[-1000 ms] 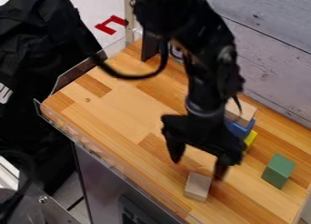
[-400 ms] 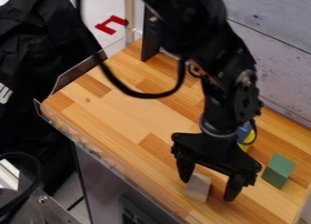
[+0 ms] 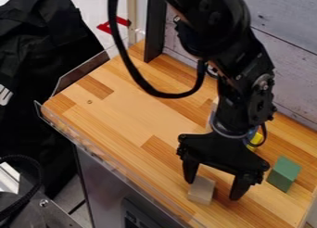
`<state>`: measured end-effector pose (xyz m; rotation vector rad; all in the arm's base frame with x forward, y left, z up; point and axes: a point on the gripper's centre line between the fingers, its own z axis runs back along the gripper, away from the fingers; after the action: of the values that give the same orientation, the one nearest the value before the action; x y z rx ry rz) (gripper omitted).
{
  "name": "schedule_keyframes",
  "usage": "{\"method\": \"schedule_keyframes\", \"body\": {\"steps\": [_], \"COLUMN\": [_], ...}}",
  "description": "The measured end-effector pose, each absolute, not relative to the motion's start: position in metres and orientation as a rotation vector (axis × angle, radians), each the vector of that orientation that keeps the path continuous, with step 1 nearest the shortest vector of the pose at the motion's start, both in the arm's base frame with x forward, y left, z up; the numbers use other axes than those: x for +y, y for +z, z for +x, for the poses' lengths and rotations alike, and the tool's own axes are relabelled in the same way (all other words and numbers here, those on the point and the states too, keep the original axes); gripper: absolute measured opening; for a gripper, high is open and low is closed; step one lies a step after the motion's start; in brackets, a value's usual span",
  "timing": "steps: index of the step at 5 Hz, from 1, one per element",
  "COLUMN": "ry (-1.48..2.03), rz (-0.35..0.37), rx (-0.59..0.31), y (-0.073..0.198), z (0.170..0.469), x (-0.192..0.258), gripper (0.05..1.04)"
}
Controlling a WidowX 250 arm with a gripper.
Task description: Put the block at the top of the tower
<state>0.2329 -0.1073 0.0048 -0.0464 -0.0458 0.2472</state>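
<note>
The wooden block [image 3: 201, 191] is small and pale, a greyish beige with straight edges and flat faces. It rests on the worktop [image 3: 133, 116], near the front edge and below the tool [image 3: 213, 188], its long way running roughly from the back of the worktop towards that edge. Its faces differ slightly in shade, the one towards the camera a little duller (plain bare wood, by the look of it).

The tool is released, its two black fingers spread wide. One tip comes down over the block's upper left corner, and whether it touches the wood I cannot tell. The other is apart from the block, on its right side.

The arm [image 3: 244, 97] hides most of the tower: a bit of blue [image 3: 252, 131] and a piece of yellow [image 3: 256, 139] show just right of the wrist, and a pale sliver [image 3: 213, 112] shows to its left. How these pieces sit on one another cannot be made out. The arm is cut off by the top edge. The green block [image 3: 284, 173], right of the tool, is in plain sight on the worktop.
</note>
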Motion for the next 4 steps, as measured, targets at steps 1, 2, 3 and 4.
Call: {"method": "schedule_keyframes", "body": {"steps": [1, 2, 3, 4], "ry": [0.279, 0.299, 0.33, 0.361], "rz": [-0.054, -0.052, -0.065, -0.058], "rx": [-0.04, -0.026, -0.013, 0.011], "y": [0.004, 0.002, -0.004, -0.014], "z": [0.233, 0.229, 0.226, 0.225], "x": [-0.106, -0.104, -0.104, -0.101], "gripper": [0.999, 0.999, 0.999, 0.999]}}
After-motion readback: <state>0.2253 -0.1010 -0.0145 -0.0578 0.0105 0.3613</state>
